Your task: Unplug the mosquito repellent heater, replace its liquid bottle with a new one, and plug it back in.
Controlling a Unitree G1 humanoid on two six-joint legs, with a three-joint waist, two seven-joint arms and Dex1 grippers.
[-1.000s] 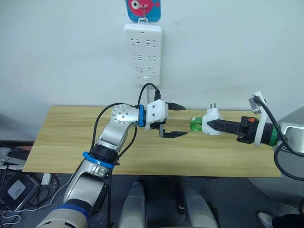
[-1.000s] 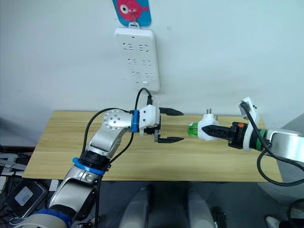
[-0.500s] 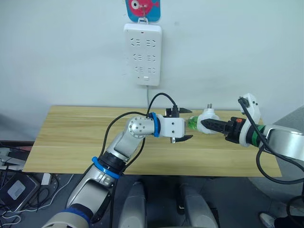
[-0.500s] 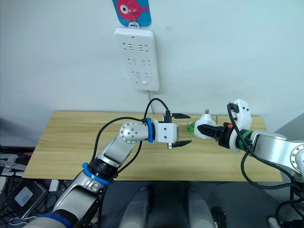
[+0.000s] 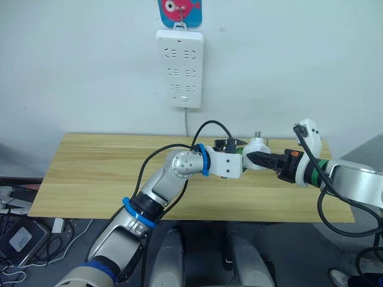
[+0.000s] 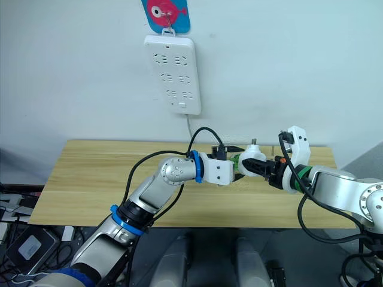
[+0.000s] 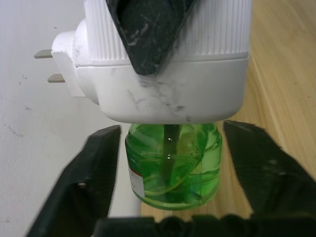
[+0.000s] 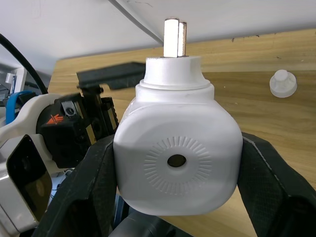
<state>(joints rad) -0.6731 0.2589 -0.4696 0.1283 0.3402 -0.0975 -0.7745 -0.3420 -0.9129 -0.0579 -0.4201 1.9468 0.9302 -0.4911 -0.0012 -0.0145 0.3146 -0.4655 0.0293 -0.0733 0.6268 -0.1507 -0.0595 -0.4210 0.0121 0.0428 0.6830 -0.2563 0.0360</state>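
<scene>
The white mosquito repellent heater point(image 5: 258, 144) hangs above the wooden table point(image 5: 90, 173), and my right gripper point(image 5: 254, 158) is shut on its sides. Its two prongs point(image 8: 172, 37) point up and its round face with the centre hole point(image 8: 177, 160) faces the right wrist camera. A green liquid bottle point(image 7: 173, 165) sticks out of the heater's base. My left gripper point(image 7: 173, 132) is open. One black finger point(image 7: 96, 168) stands on each side of the bottle, with a gap between each finger and the bottle.
A long white power strip point(image 5: 179, 67) hangs on the wall above the table, under a pink and blue fish hook point(image 5: 179, 11). A small white cap point(image 8: 283, 83) lies on the table near the wall.
My left gripper has swung right until its open fingers flank the green bottle. The right arm has brought the heater leftward to meet it.
</scene>
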